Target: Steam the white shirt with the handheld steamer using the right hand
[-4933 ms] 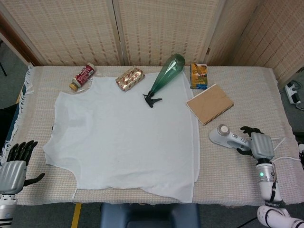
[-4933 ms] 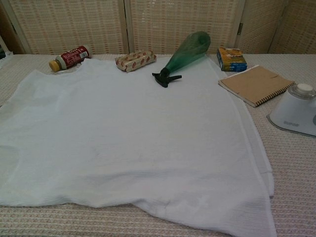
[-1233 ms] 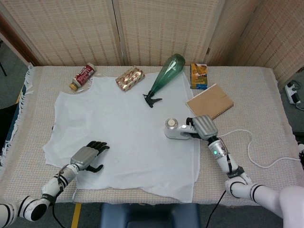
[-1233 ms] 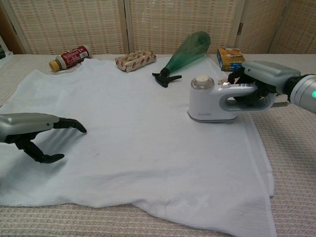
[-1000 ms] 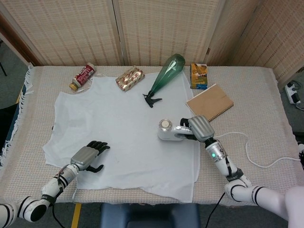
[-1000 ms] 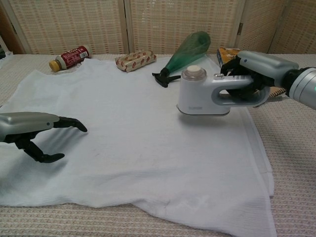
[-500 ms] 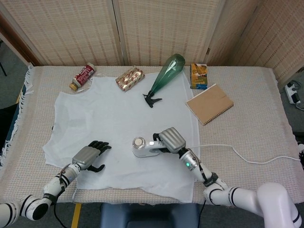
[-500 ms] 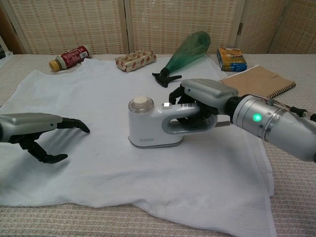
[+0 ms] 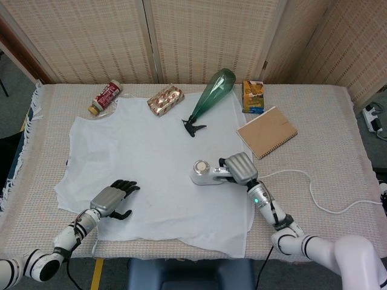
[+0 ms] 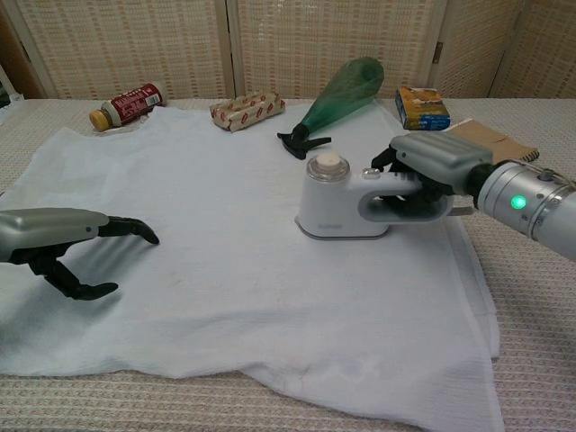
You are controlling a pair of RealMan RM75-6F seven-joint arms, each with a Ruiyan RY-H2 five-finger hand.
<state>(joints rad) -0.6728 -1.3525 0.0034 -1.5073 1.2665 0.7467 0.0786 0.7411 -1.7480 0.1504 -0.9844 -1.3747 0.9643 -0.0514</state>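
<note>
Nearest the robot, at about seven o'clock on the bench (image 9: 314, 121), the left hand (image 9: 113, 199) lies low on the white shirt (image 9: 151, 163), near its lower left edge. The palm faces down, the dark fingers (image 10: 126, 229) are curled a little and spread apart, and nothing is in them. In the chest view the left hand (image 10: 63, 241) hovers just over the cloth, thumb tucked beneath.

Over at five o'clock the right forearm reaches in from the lower right, a green light glowing on the wrist. The right hand (image 9: 237, 168) is wrapped around the loop handle of the white steamer (image 9: 205, 174), fingers clamped through the opening. The steamer sits flat on the shirt, base down, its round cap facing up, right of the shirt's centre and near the right hem. From the chest view the steamer (image 10: 337, 205) stands upright with the right hand (image 10: 423, 175) gripping the handle from the right side. A white cord (image 9: 314, 190) trails away from the steamer over the bench toward three o'clock.

Beyond, at two o'clock, a brown spiral notebook (image 9: 266, 132) lies just off the shirt's right edge. Farther still, at the far edge of the shirt: a green spray bottle (image 9: 210, 99) on its side at twelve, a yellow and blue box (image 9: 253, 96) at one, a patterned packet (image 9: 165, 99) at eleven, and a red bottle (image 9: 105, 97) at ten. A woven screen (image 9: 199, 36) stands behind.
</note>
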